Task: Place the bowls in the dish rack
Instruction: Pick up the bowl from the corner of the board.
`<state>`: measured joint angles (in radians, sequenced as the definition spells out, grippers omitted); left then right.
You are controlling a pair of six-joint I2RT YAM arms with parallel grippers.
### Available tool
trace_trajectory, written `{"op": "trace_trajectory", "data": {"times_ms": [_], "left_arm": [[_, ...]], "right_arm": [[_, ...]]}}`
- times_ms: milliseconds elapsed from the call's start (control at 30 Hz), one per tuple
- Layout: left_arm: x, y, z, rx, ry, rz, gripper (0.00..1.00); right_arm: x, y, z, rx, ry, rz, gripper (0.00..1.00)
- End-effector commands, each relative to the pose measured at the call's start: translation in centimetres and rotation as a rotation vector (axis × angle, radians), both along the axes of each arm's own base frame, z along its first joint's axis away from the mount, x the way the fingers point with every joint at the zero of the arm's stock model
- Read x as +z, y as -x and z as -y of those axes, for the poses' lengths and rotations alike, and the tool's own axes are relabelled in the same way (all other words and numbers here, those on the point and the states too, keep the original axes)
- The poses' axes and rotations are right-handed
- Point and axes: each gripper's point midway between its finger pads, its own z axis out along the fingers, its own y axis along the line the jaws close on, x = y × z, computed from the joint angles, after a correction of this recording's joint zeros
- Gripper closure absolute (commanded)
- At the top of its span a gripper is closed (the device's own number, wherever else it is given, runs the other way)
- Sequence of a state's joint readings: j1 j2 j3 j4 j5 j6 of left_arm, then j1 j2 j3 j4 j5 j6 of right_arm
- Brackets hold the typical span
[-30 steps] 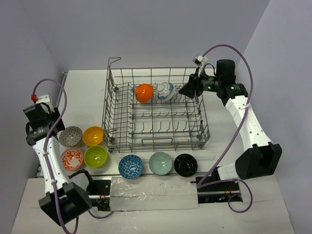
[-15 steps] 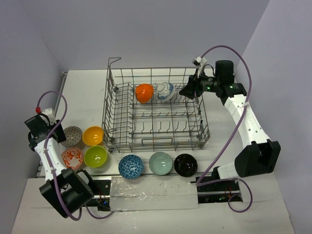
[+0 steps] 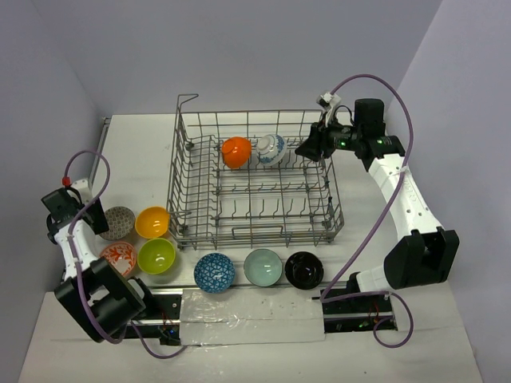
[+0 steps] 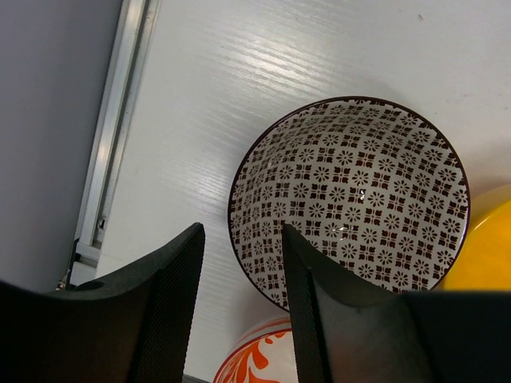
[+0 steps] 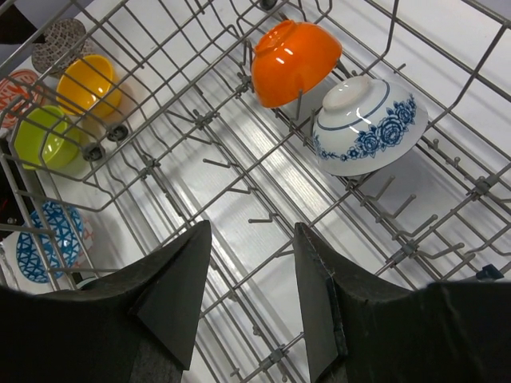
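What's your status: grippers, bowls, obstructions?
Left gripper open at patterned bowl's rim. Right gripper open over dish rack. Orange bowl and blue-flowered bowl racked, seven outside. Nothing blocking.

Bright, soft light is coming down from above onto the white table (image 3: 144,152). Small, pale shadows are lying under the dish rack (image 3: 180,191). White glare is shining on the orange bowl (image 5: 291,60) and streaking across the table beside the brown-patterned bowl (image 4: 351,191). My left gripper (image 4: 242,237) and my right gripper (image 5: 251,231) are looking dark and a little fuzzy up close, while both bowls are looking sharp.
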<state>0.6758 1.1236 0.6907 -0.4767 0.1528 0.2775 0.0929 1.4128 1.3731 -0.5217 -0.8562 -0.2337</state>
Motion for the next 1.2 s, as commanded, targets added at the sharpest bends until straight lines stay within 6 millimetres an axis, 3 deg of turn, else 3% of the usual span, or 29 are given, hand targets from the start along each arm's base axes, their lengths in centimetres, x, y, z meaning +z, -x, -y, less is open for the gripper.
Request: {"op": "trace_trajectory", "data": {"times_ms": [0,500,1167], "left_arm": [[0.1,-0.9,-0.1,-0.043,0.001,0.031,0.51],[-1.6,-1.5,0.1,-0.066,0.050,0.004,0.59],[-2.0,-2.6,-0.6,-0.050,0.074,0.002,0.72]], "right_arm": [[-0.4,-0.4,0.6,-0.011,0.012,0.001,0.46],[-0.9,-0.8,1.2,-0.029,0.016,-0.008,0.46],[-1.1,-1.0,2.0,-0.049,0.026,0.002,0.46]]}}
